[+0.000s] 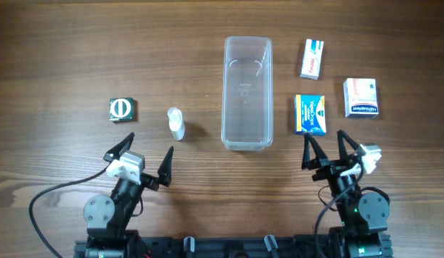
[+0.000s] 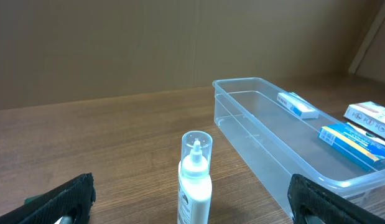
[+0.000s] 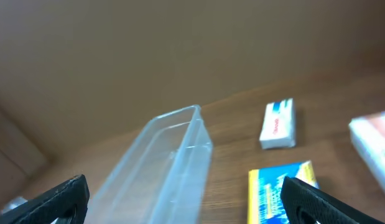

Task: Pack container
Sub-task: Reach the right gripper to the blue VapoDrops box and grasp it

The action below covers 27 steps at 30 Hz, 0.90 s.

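My left claw [image 1: 150,142] hung high over the near edge of the bench [image 1: 64,57] with its two fingers spread wide and nothing between them. My right claw [image 1: 323,134] did the same on the other side, its jaws wide apart and holding nothing.

Just ahead of my left claw stood a small white bottle [image 1: 176,122] with a clear cap, upright and touching nothing. Just ahead of my right claw lay a blue and yellow box [image 1: 310,115], flat on the wood, close beside the near right side of the container but not touching it. Further to my left, beyond the bottle, sat a small dark green box [image 1: 123,109] with a white ring on its top.

The container [image 1: 247,93], a clear plastic tub, lay in the middle of the bench between the bottle and the boxes, its open top up and its long side running away from me.

To its right rested a white box with a blue band [image 1: 361,98]. Farthest off, near the tub's far right corner, lay a white box with red lettering [image 1: 312,59].
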Each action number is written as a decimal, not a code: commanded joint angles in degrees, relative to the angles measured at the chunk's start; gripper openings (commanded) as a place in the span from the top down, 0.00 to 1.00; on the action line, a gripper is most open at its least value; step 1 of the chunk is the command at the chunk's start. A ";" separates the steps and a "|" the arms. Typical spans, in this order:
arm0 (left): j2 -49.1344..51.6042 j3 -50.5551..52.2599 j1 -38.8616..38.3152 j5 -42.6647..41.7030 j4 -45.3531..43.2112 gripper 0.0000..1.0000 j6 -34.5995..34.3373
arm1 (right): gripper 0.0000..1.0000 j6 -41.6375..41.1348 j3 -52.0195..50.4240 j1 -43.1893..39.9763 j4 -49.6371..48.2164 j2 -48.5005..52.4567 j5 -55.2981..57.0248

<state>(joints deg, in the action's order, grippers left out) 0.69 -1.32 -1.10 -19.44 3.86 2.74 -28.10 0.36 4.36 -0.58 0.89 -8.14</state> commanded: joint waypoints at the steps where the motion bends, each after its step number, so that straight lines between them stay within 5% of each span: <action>1: -0.52 0.42 0.44 -0.26 -0.04 0.00 0.92 | 0.00 -11.15 -0.04 0.28 -2.34 0.13 -2.14; 5: -0.52 0.42 0.42 -0.26 -0.04 0.00 0.92 | 0.00 2.16 3.06 0.28 -13.29 0.13 -2.36; 11: -0.52 0.42 0.44 -0.26 -0.04 0.00 0.94 | 0.00 13.09 21.03 0.28 0.76 9.55 5.64; 15: -0.52 0.42 0.42 -0.24 -0.04 0.00 0.92 | 0.00 13.16 38.29 0.28 17.49 29.42 9.68; 21: -0.52 0.42 0.42 -0.26 -0.04 0.00 0.92 | 0.00 19.10 66.95 0.28 47.76 75.19 8.11; 27: -0.52 0.42 0.42 -0.24 -0.04 0.00 0.92 | 0.00 21.70 71.73 0.28 50.75 96.10 8.11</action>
<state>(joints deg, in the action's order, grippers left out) 0.69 -1.32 -1.10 -19.42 3.86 2.74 -8.84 70.59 4.43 50.00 92.07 -0.38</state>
